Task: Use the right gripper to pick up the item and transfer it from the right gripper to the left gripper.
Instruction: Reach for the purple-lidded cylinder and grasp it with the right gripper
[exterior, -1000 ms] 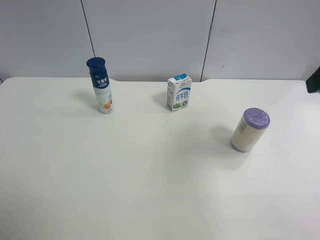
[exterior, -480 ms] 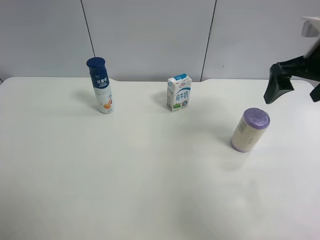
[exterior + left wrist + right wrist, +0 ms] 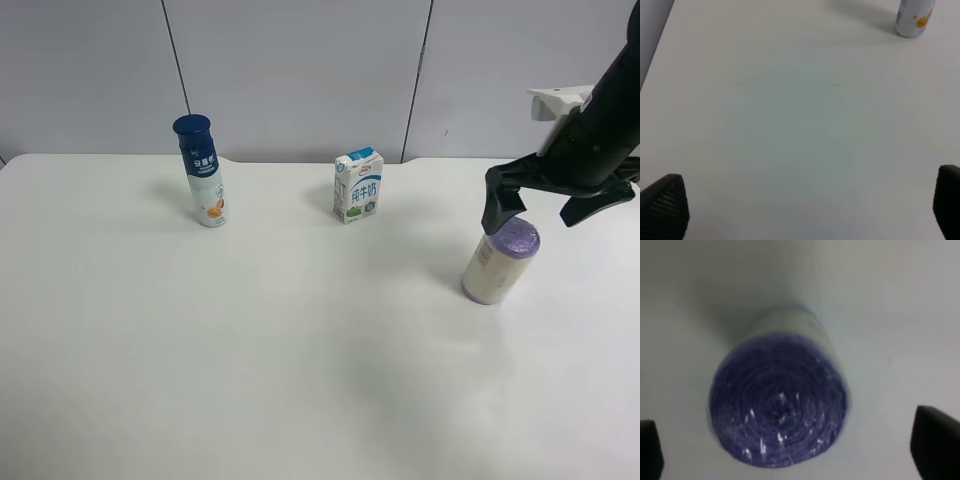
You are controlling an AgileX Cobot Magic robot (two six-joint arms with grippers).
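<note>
R pincer (image 3: 530, 221) wide open, empty, above the item (image 3: 495, 268). We judge an off-centre close could topple it across the desk (image 3: 300, 350)

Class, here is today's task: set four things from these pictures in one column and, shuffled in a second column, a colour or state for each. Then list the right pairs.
Column one:
1. bottle
2. milk carton
3. roll
4. right hand

Column two:
A. open, above the table
B. purple top end
C. dark blue cap
D. blue and white box

Pairs: 1-C, 2-D, 3-B, 4-A
</note>
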